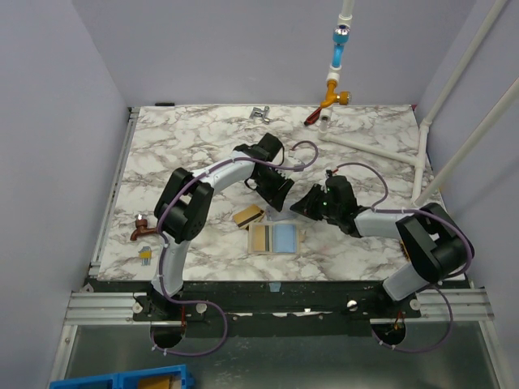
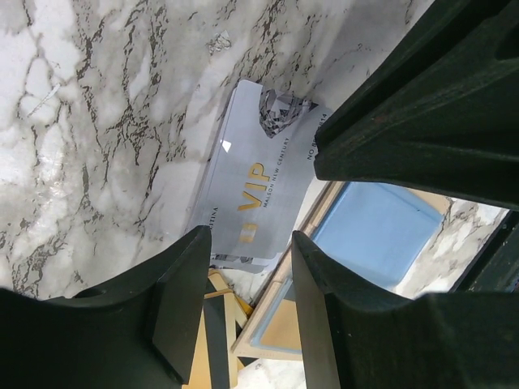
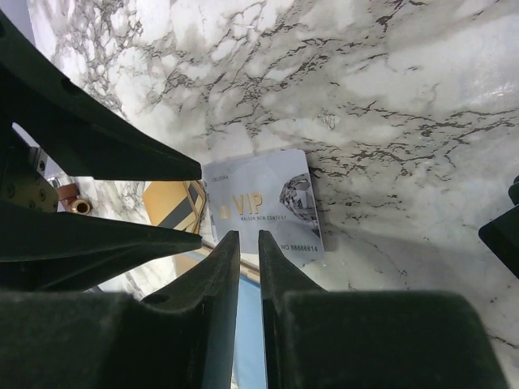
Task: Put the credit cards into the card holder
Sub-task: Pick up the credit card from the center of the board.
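Seemingly mid-pickup of the grey card (image 2: 251,178): left pincer (image 2: 247,239) half-wide, right pincer (image 3: 249,239) nearly closed (grip unclear); next needs a firm edge pinch.

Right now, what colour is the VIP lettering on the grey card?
Gold, on the grey card; clearest in the left wrist view.

top external: high above and behind the arm bases, tilted down and forward over the whole marble table (image 1: 203,138); far enough off to take in both arms and the walls.
left wrist: close to the tabletop, looking down past the left gripper (image 2: 251,237) at a silver vip card (image 2: 251,190).
right wrist: equally close, looking past the right gripper (image 3: 247,235) from the opposite side.
shared: both wrist views show that card and part of the card holder (image 2: 284,328); from the top camera the card is partly visible between the grippers.
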Tool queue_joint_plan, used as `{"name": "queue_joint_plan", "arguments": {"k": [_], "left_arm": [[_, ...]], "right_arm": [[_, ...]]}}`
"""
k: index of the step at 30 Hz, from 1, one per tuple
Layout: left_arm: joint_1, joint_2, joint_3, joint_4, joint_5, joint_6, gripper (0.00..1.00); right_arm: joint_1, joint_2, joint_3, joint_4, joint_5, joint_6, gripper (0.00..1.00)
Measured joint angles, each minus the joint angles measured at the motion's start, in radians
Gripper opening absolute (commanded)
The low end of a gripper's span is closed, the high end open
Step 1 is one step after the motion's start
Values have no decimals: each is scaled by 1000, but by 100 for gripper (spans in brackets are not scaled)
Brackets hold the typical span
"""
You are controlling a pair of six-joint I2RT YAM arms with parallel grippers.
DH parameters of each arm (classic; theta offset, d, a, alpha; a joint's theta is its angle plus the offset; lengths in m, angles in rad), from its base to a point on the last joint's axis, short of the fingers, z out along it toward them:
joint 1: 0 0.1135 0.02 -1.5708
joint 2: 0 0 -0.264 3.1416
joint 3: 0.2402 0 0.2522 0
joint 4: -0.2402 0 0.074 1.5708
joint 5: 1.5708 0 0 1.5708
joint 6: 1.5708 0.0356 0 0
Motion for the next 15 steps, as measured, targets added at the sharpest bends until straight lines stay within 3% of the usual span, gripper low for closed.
{"name": "queue_joint_plan", "arguments": {"k": [15], "left_arm": [[19, -21, -44, 8, -2, -21, 46]], "right_arm": [[0, 63, 5, 15, 47, -3, 11]]}}
